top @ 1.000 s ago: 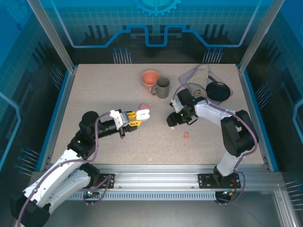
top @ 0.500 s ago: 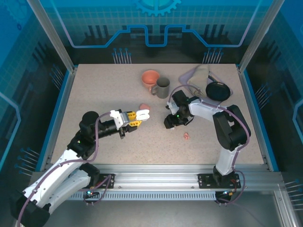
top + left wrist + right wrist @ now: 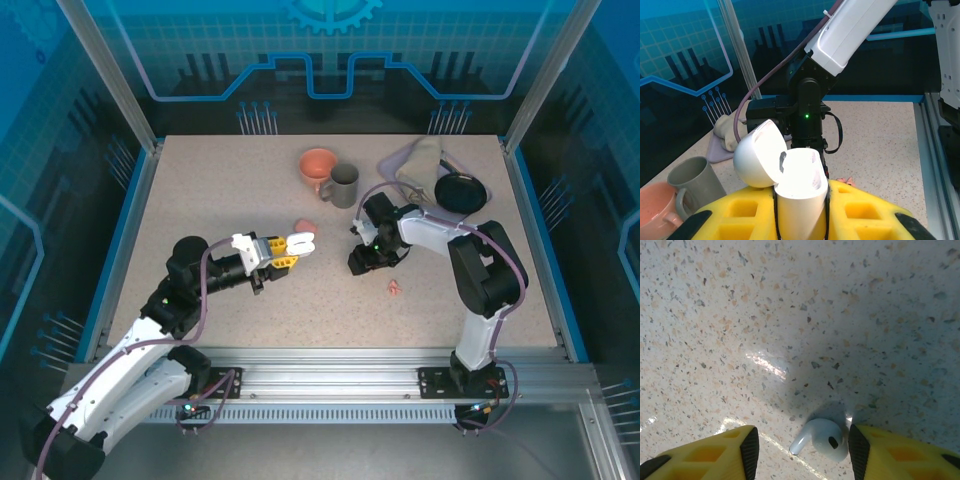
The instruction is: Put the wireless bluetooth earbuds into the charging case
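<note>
Speckled tabletop (image 3: 790, 315), middle: right gripper (image 3: 802, 450) half-open, straddling white earbud (image 3: 822, 440); left gripper (image 3: 288, 247) clamped on lid-open white charging case (image 3: 799, 180).

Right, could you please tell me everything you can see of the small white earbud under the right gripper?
The small white glossy plastic earbud has a rounded head with a dark oval opening and a short stem. It lies on its side on the speckled beige table, between the yellow fingers of the open right gripper, close to one; contact is unclear.
</note>
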